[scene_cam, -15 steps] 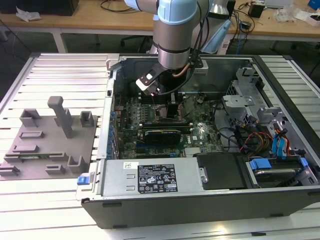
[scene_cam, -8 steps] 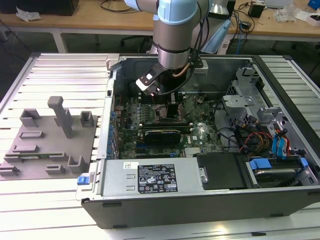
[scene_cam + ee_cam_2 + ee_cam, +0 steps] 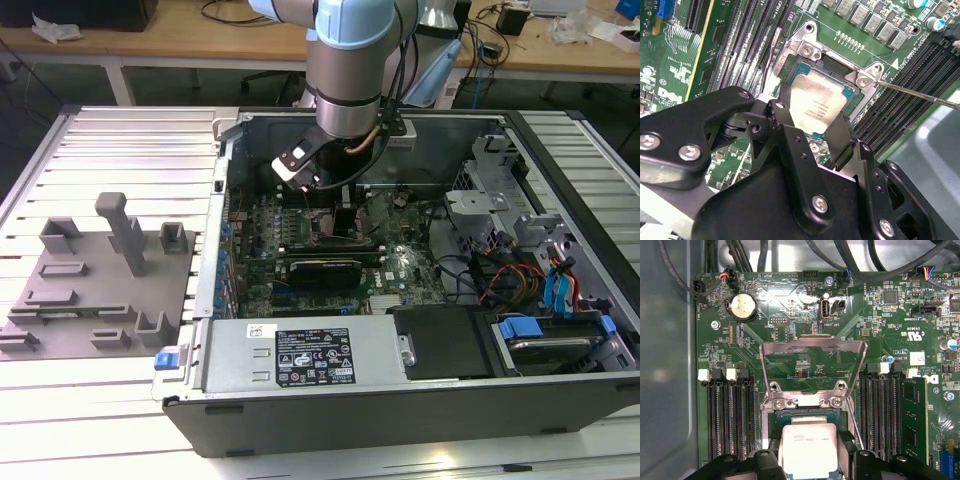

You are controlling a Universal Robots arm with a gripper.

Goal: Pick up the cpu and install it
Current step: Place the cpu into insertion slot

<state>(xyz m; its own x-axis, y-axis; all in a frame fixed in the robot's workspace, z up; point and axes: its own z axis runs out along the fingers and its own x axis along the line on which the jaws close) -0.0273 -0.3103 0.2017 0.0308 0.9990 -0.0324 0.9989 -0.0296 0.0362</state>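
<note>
cpu (image 3: 816,102): thin silvery square, printed face up, level, held between jaws over open socket.

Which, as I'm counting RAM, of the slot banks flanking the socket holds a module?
The bank away from the grey case wall: a green module stands in it; the other's empty.

The arm (image 3: 348,60) reaches down from the far side with its wrist pointing steeply downward and its end effector (image 3: 809,120) low, black fingers (image 3: 840,137) pressed against opposite edges of the cpu (image 3: 807,450).
</note>
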